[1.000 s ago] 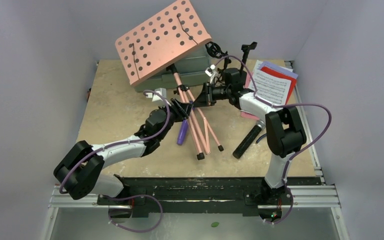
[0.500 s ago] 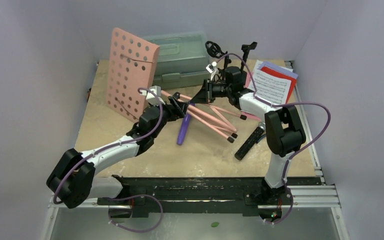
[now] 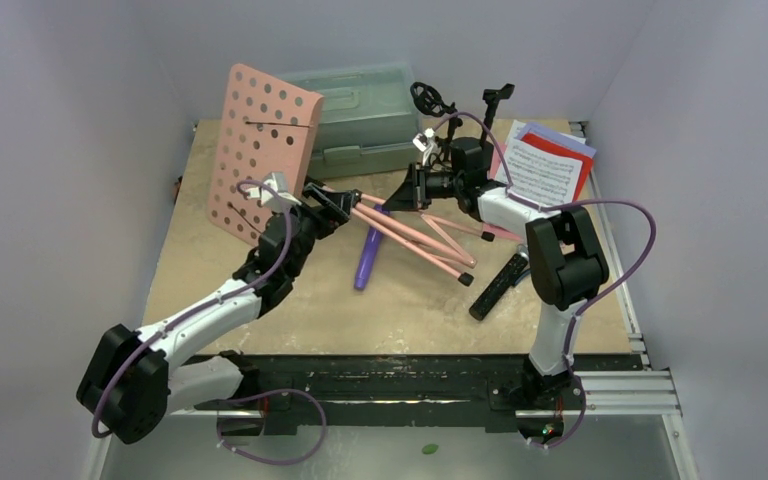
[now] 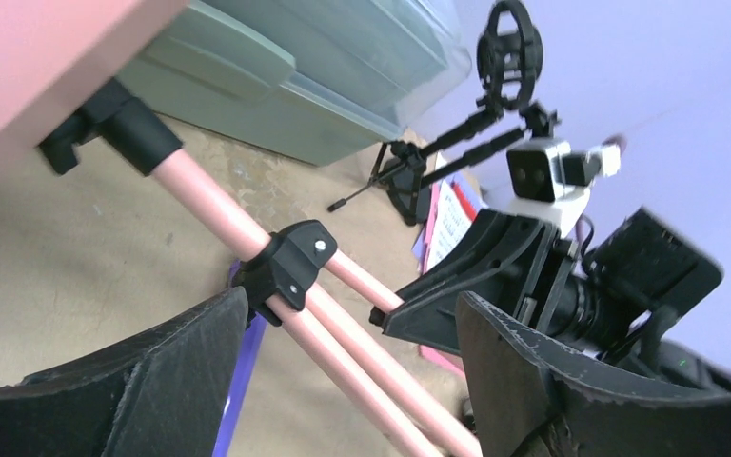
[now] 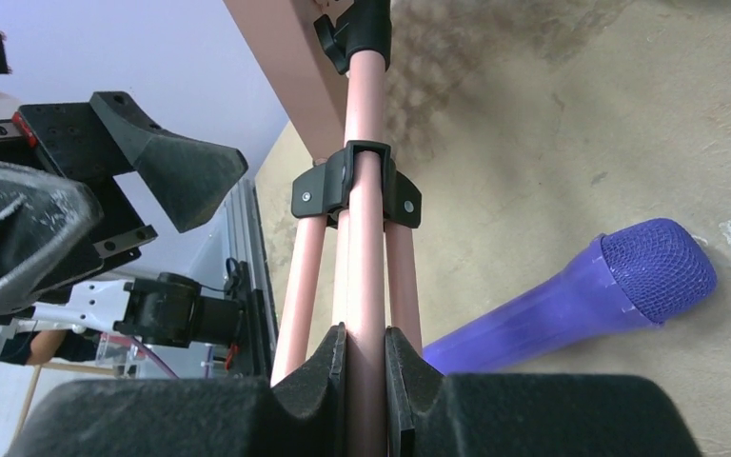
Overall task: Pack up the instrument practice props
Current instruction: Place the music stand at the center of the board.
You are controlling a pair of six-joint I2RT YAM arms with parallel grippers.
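The tripod (image 5: 365, 114) is clamped by the right gripper (image 5: 365, 345); the left gripper (image 4: 347, 324) stands open. The 3 legs (image 3: 438, 243) should be gathered before stowing.

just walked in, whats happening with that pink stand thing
Two robot arms are working on the pink tripod, which lies tipped over on the table, its perforated tray on edge by the grey-green case. The right gripper is clamped on one pole; the left gripper is open, jaws either side of the poles, not gripping. The purple microphone lies loose on the table.
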